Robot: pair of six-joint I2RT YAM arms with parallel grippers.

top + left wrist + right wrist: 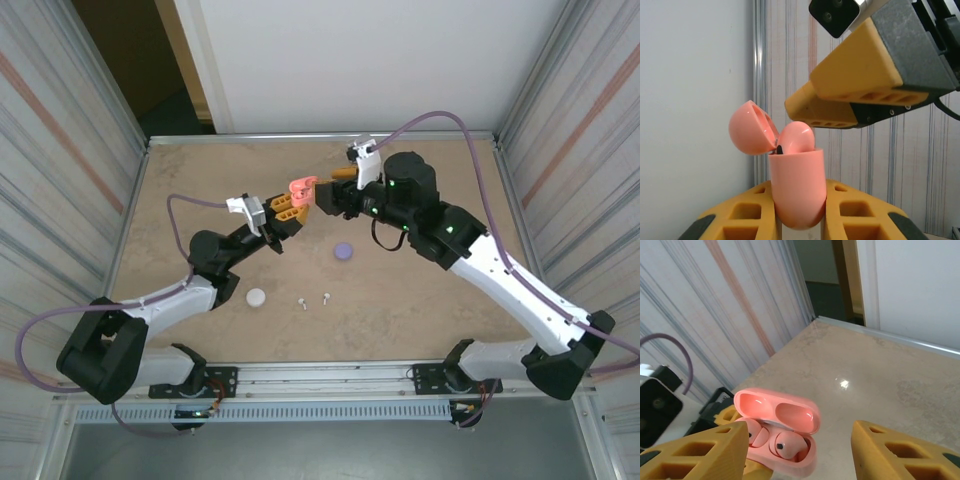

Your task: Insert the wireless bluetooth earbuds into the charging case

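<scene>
A coral-pink charging case (797,187) is held upright off the table, its lid (747,127) hinged open, with my left gripper (797,210) shut on its lower body. A coral-pink earbud (797,136) pokes up out of the case. From above, the right wrist view shows the case (790,465) with two coral-pink earbuds (785,446) (756,432) sitting in its wells. My right gripper (800,450) is open just above the case, touching nothing. In the top view the left gripper (290,205), the case (300,187) and the right gripper (328,190) meet mid-table. Two white earbuds (301,303) (325,297) lie near the front.
A small purple case (344,251) lies on the table right of centre. A white case (256,297) lies beside the left arm's forearm. Striped walls stand on both sides, with a white panel and a dark opening at the back.
</scene>
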